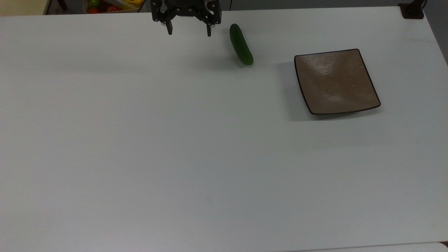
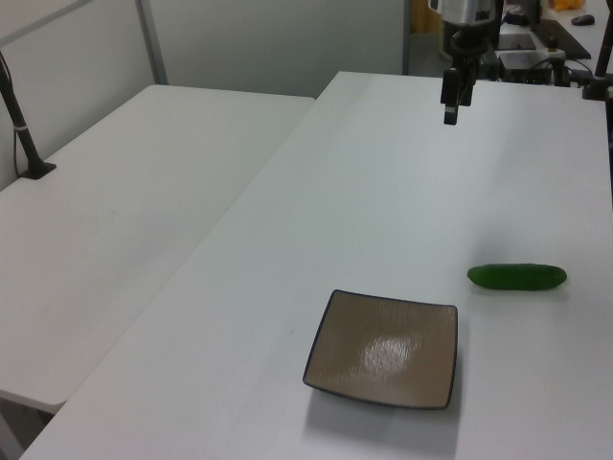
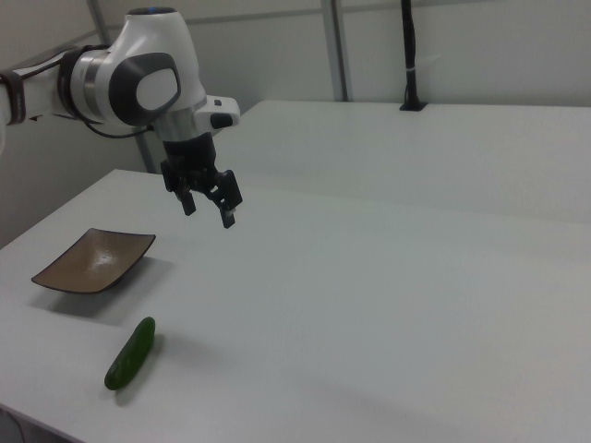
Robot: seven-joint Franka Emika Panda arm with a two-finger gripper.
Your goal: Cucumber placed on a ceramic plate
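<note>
On the white table (image 1: 175,140), nothing is picked yet. Arm (image 3: 129,78) hangs above the surface, well apart from both targets. Ceramic plate (image 1: 336,82) sits flat and bare toward the top view's right, one corner pointing at the cucumber side. Cucumber (image 1: 241,44) lies on the table between plate and gripper in the top view, near the gripper, apart from the plate, long axis running roughly top-to-bottom with a slight tilt. Gripper (image 1: 189,31) is empty, fingers spread wide, tips pointing down. Step in hand looks like the approach to grasp. I'd shift toward the top view's right until centred over the cucumber's middle, rotate the wrist so the fingers close across the short axis, then descend straight. Smooth round skin probably rolls if one finger touches first, so centre before closing. Keep fingertips just off the tabletop.
</note>
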